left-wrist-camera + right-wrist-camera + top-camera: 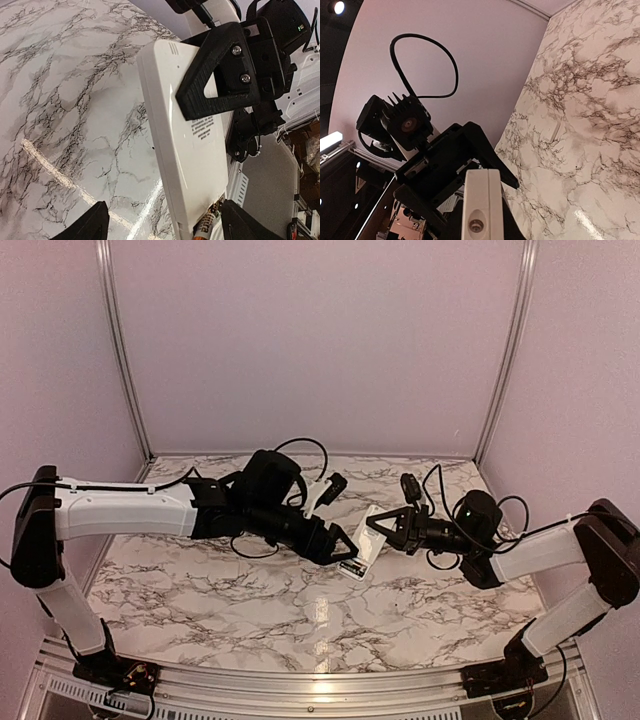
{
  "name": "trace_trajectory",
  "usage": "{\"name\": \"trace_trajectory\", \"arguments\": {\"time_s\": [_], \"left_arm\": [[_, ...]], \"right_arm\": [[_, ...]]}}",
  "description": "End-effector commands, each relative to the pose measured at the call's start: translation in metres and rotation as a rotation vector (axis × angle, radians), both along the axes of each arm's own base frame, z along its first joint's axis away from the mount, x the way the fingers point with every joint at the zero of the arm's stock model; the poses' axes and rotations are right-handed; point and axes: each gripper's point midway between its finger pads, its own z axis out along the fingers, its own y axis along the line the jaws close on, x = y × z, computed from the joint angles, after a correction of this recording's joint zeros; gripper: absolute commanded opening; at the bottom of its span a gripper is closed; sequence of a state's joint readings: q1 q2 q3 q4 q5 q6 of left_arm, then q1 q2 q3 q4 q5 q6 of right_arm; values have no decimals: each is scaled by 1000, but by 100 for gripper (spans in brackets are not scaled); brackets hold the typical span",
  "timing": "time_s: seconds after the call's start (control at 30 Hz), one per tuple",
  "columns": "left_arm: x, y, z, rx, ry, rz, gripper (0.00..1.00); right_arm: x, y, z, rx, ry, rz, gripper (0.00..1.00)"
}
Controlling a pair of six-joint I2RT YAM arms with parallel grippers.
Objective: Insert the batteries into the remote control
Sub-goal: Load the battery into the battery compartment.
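Centre of the table (pixel 250 610), slightly right: the remote control (pixel 362 548) is held tilted between the two arms, long axis running far to near and back face up. Its far end is raised off the marble. I cannot tell whether the near end touches.

Right gripper (pixel 378 525): pinching the remote control across its thickness near the far end. One black triangular finger (pixel 215 75) lies flat on the back, just beyond the printed label (pixel 202 130). The other finger is hidden behind the body.

Left gripper (pixel 340 543): spread, straddling the near end. One finger (pixel 87 225) stands apart from the white edge with marble showing between them. The other finger (pixel 247 225) sits just beside the opposite edge.

A battery (pixel 206 227) with a copper-coloured casing lies at the near end of the remote control. Only part of it is in view.

Edges and room:
- The back wall (pixel 320 340) and two aluminium posts (pixel 122 350) close off the far side, well apart from the grippers.
- A broad stretch of marble lies nearer than both grippers, reaching to the front rail (pixel 300 680).
- The two grippers are very close to each other, with only the handset between them.
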State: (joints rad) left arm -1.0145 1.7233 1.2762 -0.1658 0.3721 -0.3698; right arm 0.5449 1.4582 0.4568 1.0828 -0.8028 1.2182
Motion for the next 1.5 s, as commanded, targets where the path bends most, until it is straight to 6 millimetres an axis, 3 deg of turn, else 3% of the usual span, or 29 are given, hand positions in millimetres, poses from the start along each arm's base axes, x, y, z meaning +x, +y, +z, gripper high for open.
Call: {"name": "trace_trajectory", "arguments": {"time_s": [0.0,0.17,0.4,0.53,0.7,1.03,1.47], "left_arm": [[11,15,33,-22,-114,48,81],[7,24,28,-7,-127,51,77],[-2,30,6,58,-124,56,46],[-8,25,1,92,-143,40,37],[-12,17,-4,126,-165,28,32],[-2,13,-7,175,-187,62,26],[-8,5,-20,204,-166,27,24]], "right_arm": [[4,-6,-8,-19,21,-35,0],[7,-9,-19,-26,36,-57,0],[12,-12,-29,-30,58,-90,0],[14,-12,-34,-30,75,-99,0],[14,-13,-37,-33,87,-102,0],[12,-13,-33,-27,80,-94,0],[12,-12,-29,-21,71,-93,0]]}}
